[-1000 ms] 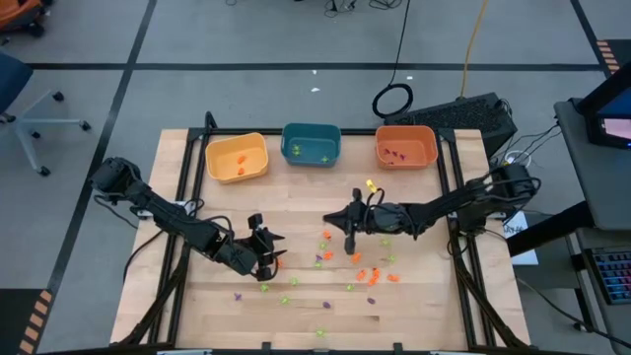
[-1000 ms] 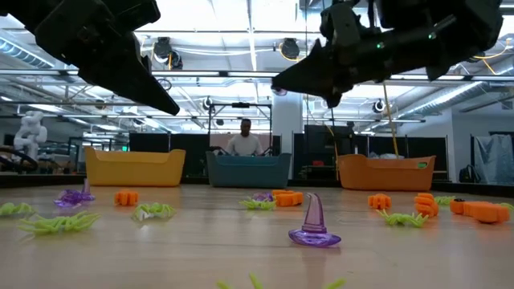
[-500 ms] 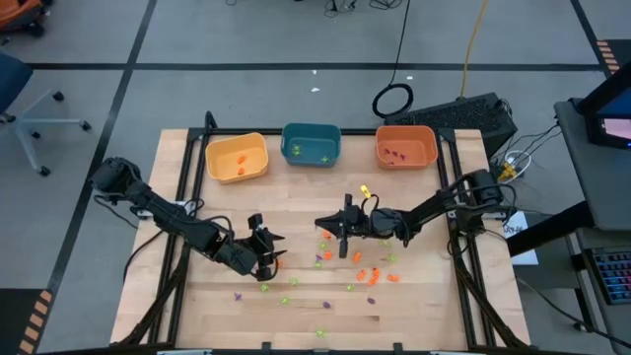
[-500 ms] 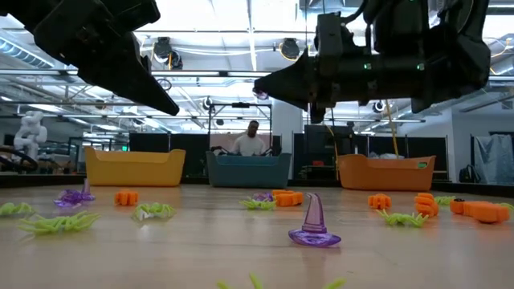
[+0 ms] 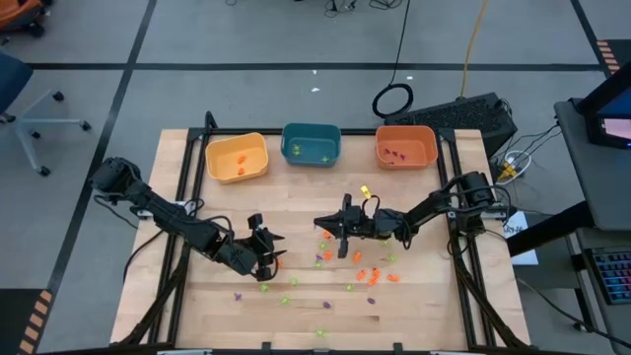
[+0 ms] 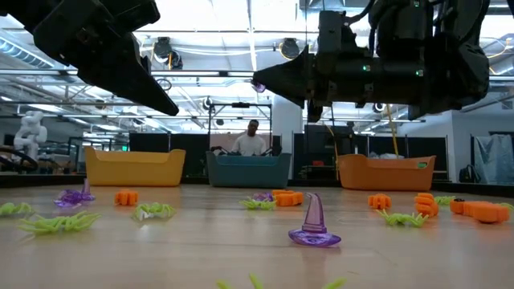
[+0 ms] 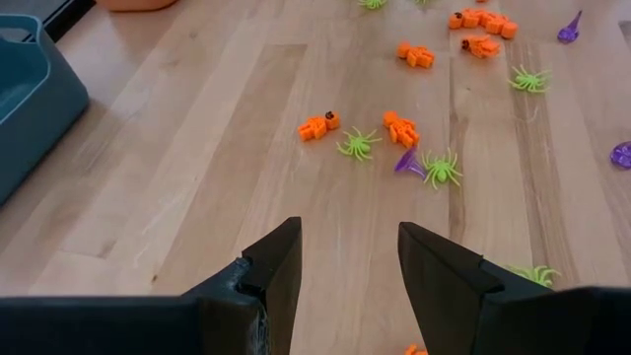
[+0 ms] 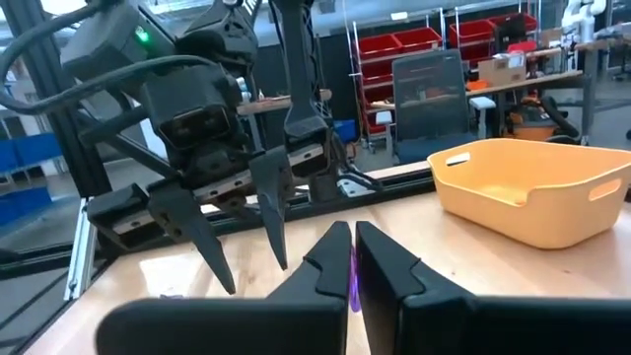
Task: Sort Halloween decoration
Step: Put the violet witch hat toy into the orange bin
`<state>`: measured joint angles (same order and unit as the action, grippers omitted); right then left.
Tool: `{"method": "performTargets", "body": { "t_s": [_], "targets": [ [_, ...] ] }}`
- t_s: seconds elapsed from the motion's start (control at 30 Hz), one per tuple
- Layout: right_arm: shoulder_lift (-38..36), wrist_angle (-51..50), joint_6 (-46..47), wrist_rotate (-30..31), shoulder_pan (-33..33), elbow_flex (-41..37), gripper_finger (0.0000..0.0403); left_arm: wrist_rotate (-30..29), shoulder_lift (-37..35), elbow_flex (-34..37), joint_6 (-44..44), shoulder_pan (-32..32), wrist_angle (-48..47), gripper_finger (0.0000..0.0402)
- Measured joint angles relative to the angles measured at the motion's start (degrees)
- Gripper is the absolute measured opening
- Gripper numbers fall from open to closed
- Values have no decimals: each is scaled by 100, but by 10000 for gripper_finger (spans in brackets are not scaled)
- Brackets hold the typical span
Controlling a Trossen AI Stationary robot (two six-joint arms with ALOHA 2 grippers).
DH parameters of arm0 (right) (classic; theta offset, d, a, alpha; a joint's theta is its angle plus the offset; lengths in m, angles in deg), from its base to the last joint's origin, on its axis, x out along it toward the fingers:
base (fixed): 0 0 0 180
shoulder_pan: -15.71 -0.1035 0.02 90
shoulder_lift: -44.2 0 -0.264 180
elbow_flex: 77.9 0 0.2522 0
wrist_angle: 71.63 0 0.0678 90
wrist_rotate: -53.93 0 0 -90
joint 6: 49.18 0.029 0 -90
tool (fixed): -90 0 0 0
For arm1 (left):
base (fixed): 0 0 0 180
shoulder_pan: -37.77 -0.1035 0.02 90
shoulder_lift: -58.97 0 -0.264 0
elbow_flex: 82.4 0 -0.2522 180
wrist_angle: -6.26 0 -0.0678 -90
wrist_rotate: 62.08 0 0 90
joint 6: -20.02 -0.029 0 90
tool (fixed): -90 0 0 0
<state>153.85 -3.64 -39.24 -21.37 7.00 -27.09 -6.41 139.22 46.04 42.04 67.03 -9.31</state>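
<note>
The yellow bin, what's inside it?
From above, the yellow plastic bin holds a couple of tiny orange trinkets. From table height its wall hides everything inside.

Left gripper (image 7: pixel 347 271), fingers parted and empty, hung over the wooden table (image 7: pixel 177 168). Orange, light-green and purple trinkets (image 7: pixel 394 138) lay scattered ahead. A teal bin (image 7: pixel 30 89) stood at the table's edge.
</note>
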Motion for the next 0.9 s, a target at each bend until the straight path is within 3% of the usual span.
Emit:
{"method": "performTargets", "body": {
  "t_s": [0.27, 0.9],
  "targets": [
    [-1, -52, -1095, -588, 2, 0, 0, -2, 0, 0, 0, 0, 0, 168],
    [-1, -138, -3257, -601, 7, 0, 0, -39, 1, 0, -2, 0, 0, 168]
  ]
}}
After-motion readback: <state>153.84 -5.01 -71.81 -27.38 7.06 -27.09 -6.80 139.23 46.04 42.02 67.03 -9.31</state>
